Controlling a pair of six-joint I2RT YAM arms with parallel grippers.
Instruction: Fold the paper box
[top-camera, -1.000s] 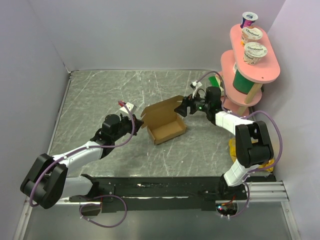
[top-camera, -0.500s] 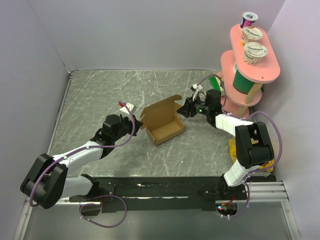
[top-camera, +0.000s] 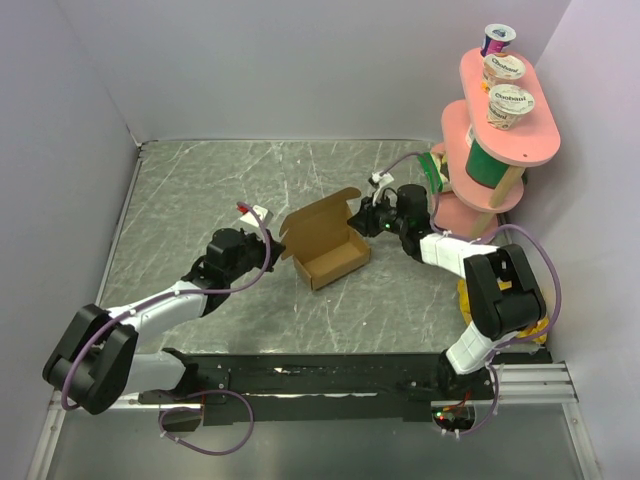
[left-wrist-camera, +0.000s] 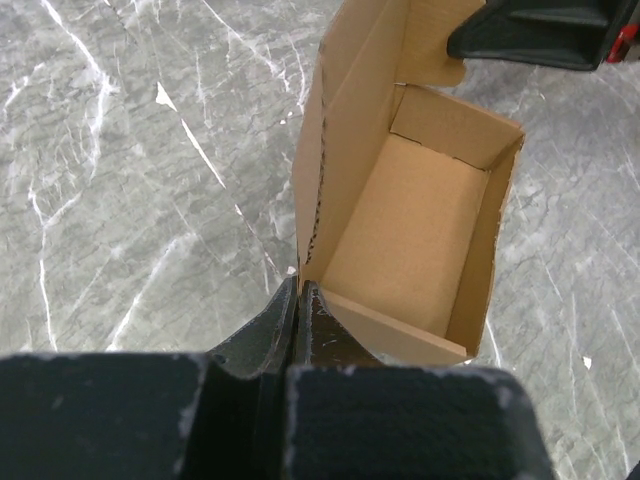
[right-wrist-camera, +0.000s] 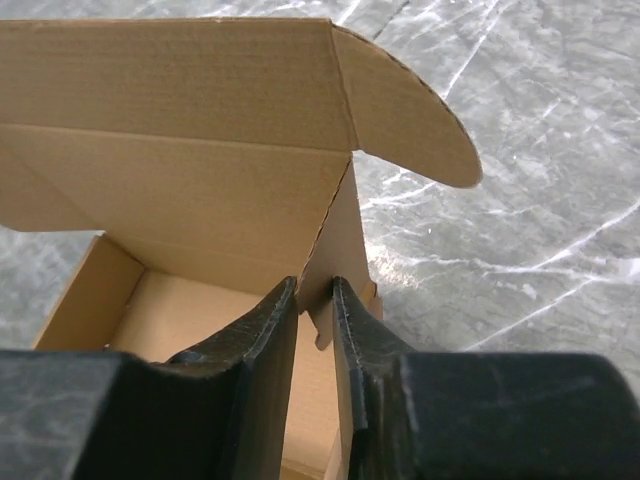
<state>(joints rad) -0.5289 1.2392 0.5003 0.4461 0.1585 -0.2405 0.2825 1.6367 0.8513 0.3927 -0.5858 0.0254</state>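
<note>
The paper box (top-camera: 330, 250) is a small brown cardboard mailer standing open in the middle of the marbled table, its lid raised at the back. My left gripper (top-camera: 283, 250) is shut on the left side flap of the box's raised lid; in the left wrist view its fingers (left-wrist-camera: 312, 310) are pinched together where the flap meets them. My right gripper (top-camera: 358, 222) reaches in from the right. In the right wrist view it (right-wrist-camera: 315, 290) is closing around the side flap of the box's (right-wrist-camera: 180, 150) raised lid, one finger inside and one outside. A rounded lid flap (right-wrist-camera: 410, 110) sticks out to the right.
A pink three-tier stand (top-camera: 480, 195) rises at the back right, carrying yogurt cups (top-camera: 510, 103) and a green roll (top-camera: 487, 165). Something yellow (top-camera: 465, 295) lies beside the right arm. Grey walls close the table on the left, back and right.
My right gripper has moved left to the box and closed from wide open onto its lid's right side flap. The left arm and the box have stayed put.
</note>
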